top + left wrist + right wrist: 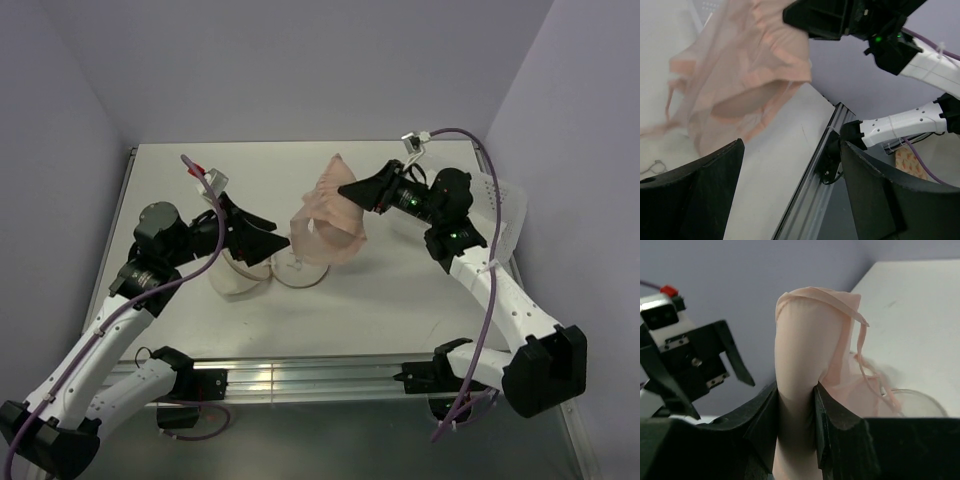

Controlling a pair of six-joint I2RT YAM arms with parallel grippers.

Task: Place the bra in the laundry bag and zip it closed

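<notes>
The pink bra [335, 215] hangs in the air at the table's middle, its lower edge hanging free above the whitish mesh laundry bag [300, 270]. The bag lies open in two round parts, the second one [238, 278] to the left. My right gripper [347, 194] is shut on the bra's top fold, which is pinched between its fingers in the right wrist view [795, 405]. My left gripper [272, 232] is open and empty just left of the bra, above the bag. In the left wrist view the bra [740, 75] hangs ahead of the open fingers [690, 195].
A clear perforated plastic bin [500, 215] stands at the right edge behind my right arm. The table's metal front rail [300, 378] runs along the near edge. The bag's round rim [920, 402] shows below the bra in the right wrist view.
</notes>
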